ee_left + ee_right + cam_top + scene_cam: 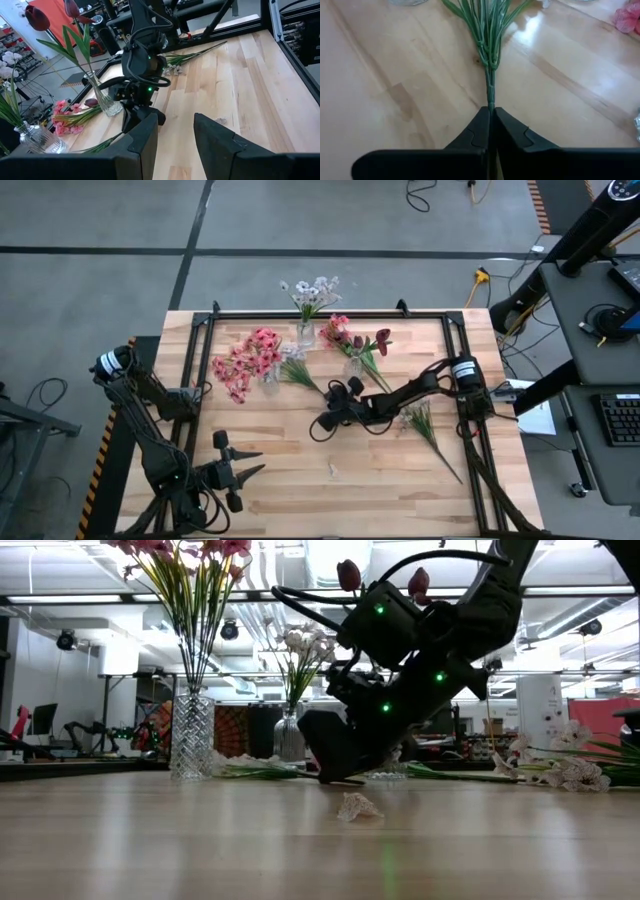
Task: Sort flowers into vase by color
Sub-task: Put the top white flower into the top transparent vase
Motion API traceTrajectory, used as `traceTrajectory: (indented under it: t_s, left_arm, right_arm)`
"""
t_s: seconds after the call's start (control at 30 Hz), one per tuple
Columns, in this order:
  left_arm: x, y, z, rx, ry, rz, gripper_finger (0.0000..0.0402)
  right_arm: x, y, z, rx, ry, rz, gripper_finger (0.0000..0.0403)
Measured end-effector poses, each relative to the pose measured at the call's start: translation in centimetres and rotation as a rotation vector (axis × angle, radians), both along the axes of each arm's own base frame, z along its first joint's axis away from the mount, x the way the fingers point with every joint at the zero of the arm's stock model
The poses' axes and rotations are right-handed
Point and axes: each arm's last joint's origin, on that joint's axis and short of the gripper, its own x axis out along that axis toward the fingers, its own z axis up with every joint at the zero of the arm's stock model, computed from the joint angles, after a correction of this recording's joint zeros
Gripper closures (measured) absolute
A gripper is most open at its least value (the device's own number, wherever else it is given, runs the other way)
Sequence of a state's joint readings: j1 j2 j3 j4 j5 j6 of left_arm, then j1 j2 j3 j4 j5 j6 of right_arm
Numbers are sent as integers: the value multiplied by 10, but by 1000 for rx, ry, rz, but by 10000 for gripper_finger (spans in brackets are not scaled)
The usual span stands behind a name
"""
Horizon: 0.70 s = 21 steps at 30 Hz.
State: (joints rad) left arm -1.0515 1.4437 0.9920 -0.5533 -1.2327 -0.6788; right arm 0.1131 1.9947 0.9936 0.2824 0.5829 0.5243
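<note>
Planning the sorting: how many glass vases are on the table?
3, all in the far half of the table: white-flower vase, pink-flower vase to its left, dark-red-tulip vase to its right. None seems hidden.

Pale, smooth wooden table (330, 480), slightly glossy; cut-glass vase (190, 735); matt plastic stem (490, 75).

From where I stand, nothing here can be read: no lettering, label, brand or number shows on the table, the vases, the arms or the gear in the room behind, at least none clear enough to make out.
</note>
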Motion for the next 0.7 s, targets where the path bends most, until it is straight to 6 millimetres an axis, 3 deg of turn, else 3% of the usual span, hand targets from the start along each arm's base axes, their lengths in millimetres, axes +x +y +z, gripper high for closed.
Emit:
traceTrajectory:
  t_s: [0.5, 0.7]
  left_arm:
    - [0, 0, 0, -11, -4, 5, 290]
    - [1, 0, 0, -19, -6, 8, 290]
  right_arm:
    - [-29, 23, 47, 36, 144, 57, 390]
    - [-47, 31, 64, 129, 236, 93, 390]
